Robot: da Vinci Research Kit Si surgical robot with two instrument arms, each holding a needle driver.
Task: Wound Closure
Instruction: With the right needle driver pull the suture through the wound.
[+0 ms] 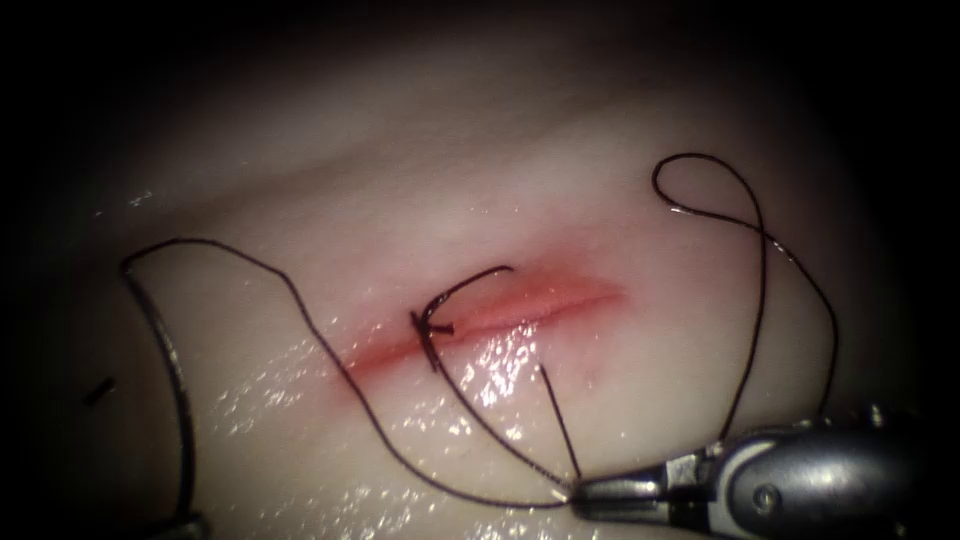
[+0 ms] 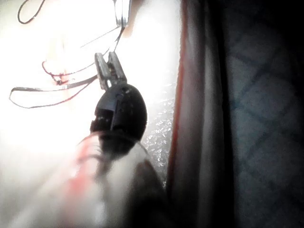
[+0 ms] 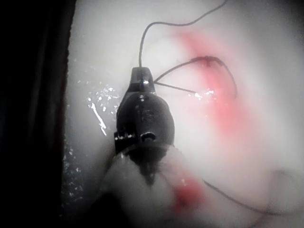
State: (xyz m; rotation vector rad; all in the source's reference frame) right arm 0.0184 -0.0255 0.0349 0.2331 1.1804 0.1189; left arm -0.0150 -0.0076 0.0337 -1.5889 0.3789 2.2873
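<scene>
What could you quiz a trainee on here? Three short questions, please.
1. True or false: the needle lies right of the cut.
2. What is the right tool shut on? A needle, B thread, C tissue.
3. Fill in: the stitch crosses the ___.
Key: 1 false, it lies to the left; 2 B; 3 cut.

Counting now: two hands on scene, left hand (image 2: 108, 61), right hand (image 1: 582, 492). One tissue (image 1: 400, 180), one cut (image 1: 530, 303) across it. One curved needle (image 1: 172, 360). One long thread (image 1: 762, 260). One knotted stitch (image 1: 432, 330) on cut. One loose cut end of thread (image 1: 98, 391).
</scene>
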